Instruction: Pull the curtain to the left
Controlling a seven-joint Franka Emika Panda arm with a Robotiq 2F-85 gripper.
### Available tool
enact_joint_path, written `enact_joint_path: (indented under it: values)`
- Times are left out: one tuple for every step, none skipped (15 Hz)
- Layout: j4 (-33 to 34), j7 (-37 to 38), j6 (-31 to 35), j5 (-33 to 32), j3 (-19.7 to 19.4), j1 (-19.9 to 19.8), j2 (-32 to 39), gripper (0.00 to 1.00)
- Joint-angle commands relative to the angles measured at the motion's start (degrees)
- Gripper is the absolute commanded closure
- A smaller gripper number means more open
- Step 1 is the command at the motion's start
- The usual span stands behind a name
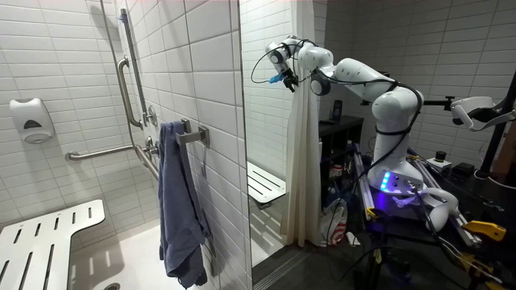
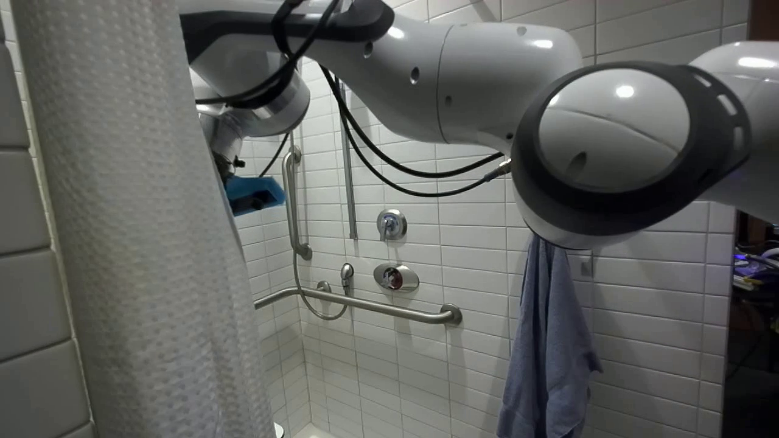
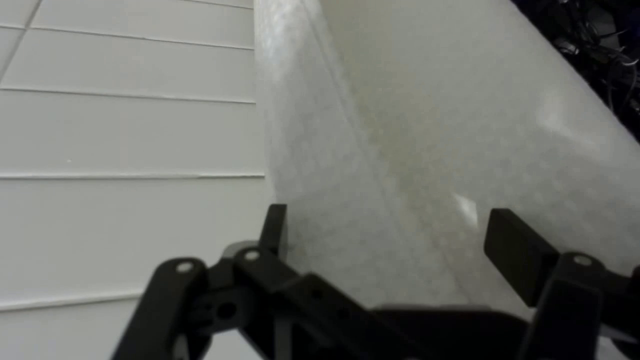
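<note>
Jaws apart, the hand faces the curtain, the wall beyond it, a seat lower, the towel well away.

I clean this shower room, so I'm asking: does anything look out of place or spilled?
I see no spill. In an exterior view, a red-and-white plastic bag and an unidentifiable white item lie on the floor near the curtain; they look like stray clutter.
</note>
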Motion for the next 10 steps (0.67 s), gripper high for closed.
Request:
enact_joint_path:
  values:
    - [-1.0,5.7,-0.7,-1.3,-1.3,-0.1,-3.3,0.00]
    - [-1.0,6.9,-0.8,-1.4,-1.4,-0.2,-3.8,0.00]
    - [-0.9,8.3,-0.9,-1.7,-1.7,-0.2,-4.4,0.00]
    - [-1.0,9.6,-1.1,-1.9,-1.9,-0.3,-5.0,0.00]
    - [-1.0,10.6,-1.2,-2.3,-2.1,-0.3,-5.6,0.00]
    - [-1.0,11.8,-1.6,-2.6,-2.3,-0.4,-6.3,0.00]
    - [-1.1,12.7,-1.8,-2.8,-2.4,-0.5,-6.8,0.00]
    - [-1.2,13.5,-2.4,-3.3,-2.7,-0.5,-7.5,0.00]
    - [-1.3,14.2,-3.2,-3.7,-2.9,-0.7,-8.1,0.00]
    - [-1.4,14.2,-3.9,-4.0,-3.0,-1.0,-8.5,0.00]
